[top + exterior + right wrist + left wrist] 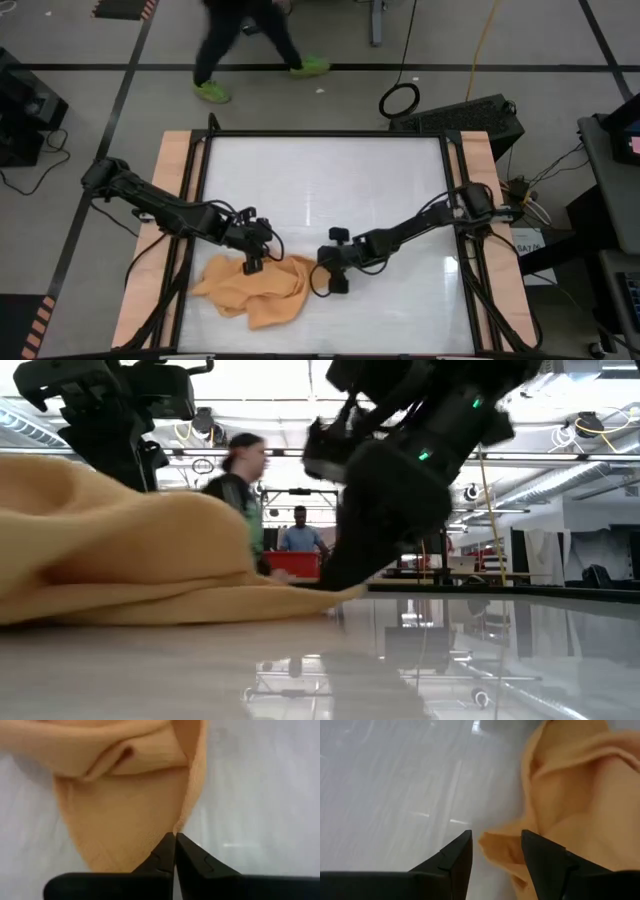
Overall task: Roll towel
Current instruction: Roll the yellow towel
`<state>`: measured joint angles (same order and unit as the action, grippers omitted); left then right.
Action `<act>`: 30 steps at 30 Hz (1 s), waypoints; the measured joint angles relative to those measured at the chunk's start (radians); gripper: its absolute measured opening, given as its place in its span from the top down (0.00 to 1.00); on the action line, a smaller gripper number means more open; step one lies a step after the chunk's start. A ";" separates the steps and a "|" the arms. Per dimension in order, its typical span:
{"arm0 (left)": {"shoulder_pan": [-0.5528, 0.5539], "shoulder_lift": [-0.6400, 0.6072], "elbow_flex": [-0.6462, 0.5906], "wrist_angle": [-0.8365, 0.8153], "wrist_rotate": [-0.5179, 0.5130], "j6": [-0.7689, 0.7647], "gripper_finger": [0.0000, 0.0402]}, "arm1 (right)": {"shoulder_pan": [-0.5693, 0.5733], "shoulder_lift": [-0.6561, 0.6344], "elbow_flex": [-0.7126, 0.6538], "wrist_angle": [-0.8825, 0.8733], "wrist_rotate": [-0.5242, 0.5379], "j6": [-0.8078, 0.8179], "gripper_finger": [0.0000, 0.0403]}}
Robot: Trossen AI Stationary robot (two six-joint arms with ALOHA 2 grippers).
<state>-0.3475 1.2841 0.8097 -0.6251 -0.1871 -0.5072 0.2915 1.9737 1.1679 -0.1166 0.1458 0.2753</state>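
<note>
We are pinching the towel (255,290) corner with the right gripper (175,839), jaws closed on its edge, while the left gripper (496,851), jaws apart, is hovering above another corner to spread it.

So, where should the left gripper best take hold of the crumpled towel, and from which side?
Probably the loose corner of the towel that pokes out below the open left gripper fingers. It is thin and crumpled, so coming from above along the towel's far edge suits it. The right gripper looks shut on the towel's right edge.
</note>
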 joint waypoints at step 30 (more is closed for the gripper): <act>0.106 -0.003 0.002 0.926 -0.190 0.611 0.56 | 0.114 -0.675 0.000 -0.229 0.564 -0.375 1.00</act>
<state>-0.2417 1.2808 0.8112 0.3010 -0.3775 0.1040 0.4057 1.2985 1.1679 -0.3453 0.7094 -0.0995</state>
